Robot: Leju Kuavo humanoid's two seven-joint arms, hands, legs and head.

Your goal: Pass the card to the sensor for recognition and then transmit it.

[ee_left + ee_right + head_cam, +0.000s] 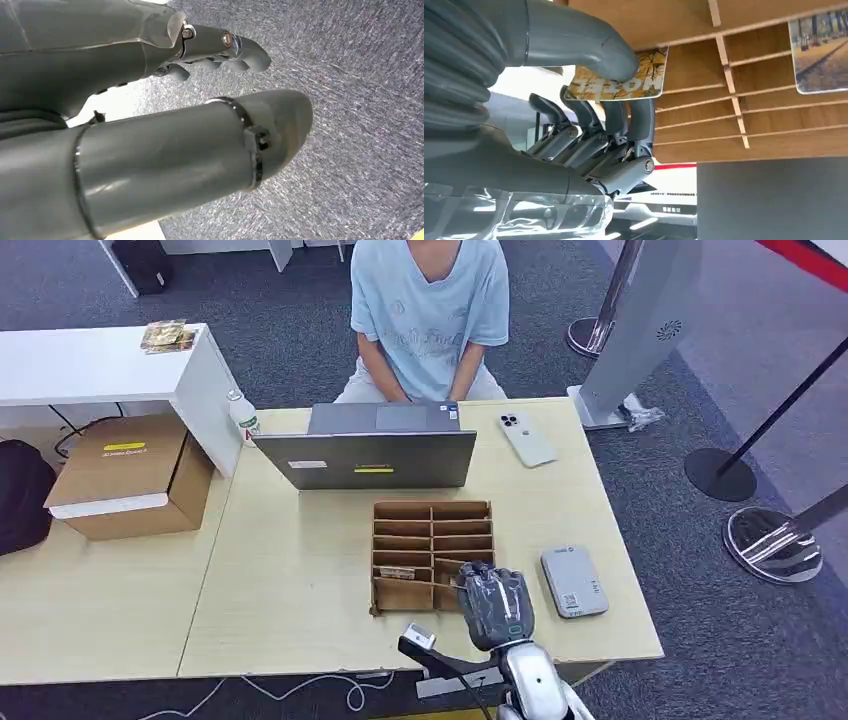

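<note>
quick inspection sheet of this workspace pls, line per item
surface: light wood table, mostly bare at the near left
job's things: card pinched by the right hand at the wooden slotted rack; another card sits in the rack; grey sensor pad lies right of the rack
clutter: laptop, phone, bottle, cardboard box
hands: right holds the card; left hand hangs over carpet, holding nothing
cables: white cable at the near table edge
surroundings: seated person, stanchion bases
</note>
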